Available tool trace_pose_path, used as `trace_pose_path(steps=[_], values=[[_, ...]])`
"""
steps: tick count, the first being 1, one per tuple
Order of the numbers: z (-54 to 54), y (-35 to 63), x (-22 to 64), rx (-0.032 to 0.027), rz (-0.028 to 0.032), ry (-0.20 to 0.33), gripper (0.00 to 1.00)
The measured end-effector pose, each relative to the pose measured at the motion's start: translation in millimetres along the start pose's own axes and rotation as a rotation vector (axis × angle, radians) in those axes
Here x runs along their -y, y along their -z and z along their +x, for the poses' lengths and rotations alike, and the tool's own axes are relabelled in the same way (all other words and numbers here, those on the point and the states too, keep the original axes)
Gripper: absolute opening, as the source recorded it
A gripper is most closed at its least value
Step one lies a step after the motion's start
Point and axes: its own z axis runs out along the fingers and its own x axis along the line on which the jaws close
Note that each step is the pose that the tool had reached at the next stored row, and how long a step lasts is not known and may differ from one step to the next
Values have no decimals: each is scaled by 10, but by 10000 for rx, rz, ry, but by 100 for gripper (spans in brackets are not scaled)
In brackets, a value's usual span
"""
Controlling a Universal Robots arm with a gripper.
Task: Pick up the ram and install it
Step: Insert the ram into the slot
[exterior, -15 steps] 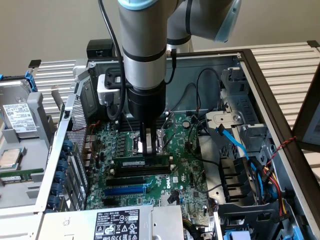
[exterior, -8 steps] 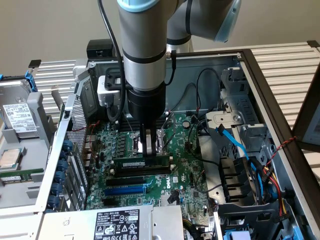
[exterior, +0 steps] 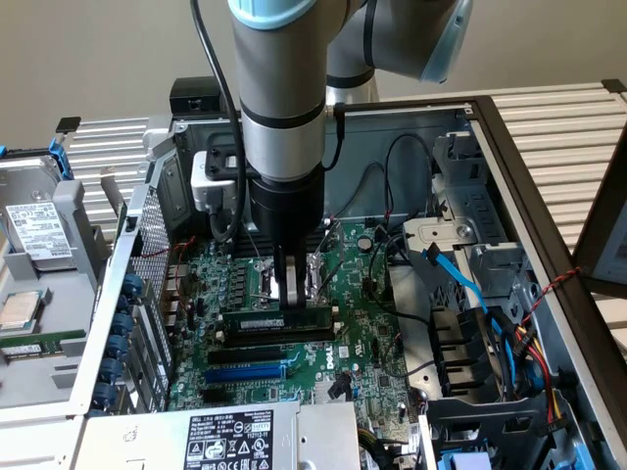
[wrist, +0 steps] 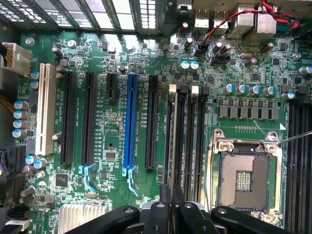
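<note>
Pincer [exterior: 288,292] of mine is clamped together on the ram [exterior: 257,319], a long, thin, flat green circuit-board stick with a pale label strip, gripped by its upper edge. It stands on edge, its long axis level and running across the exterior view, parallel to the long blue plastic slot [exterior: 245,372]. It sits at the narrow black memory slots [wrist: 187,136] on the large green motherboard [exterior: 367,338], beside the square silver metal processor socket [wrist: 243,180].

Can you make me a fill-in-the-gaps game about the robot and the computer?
1. The robot's gripper is shut on a long, thin green stick, the ____.
2. Under it lies the large flat ____ motherboard.
3. Between long black slots sits one long plastic slot coloured ____.
Missing words: ram, green, blue.
</note>
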Motion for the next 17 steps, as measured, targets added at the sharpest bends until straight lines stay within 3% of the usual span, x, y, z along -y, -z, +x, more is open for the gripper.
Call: trace_pose_path(steps=[4, 10, 17], values=[[0, -4, 0, -2, 4, 0, 13], [0, -6, 0, -43, 57, -1, 13], [0, -7, 0, -44, 61, 0, 13]])
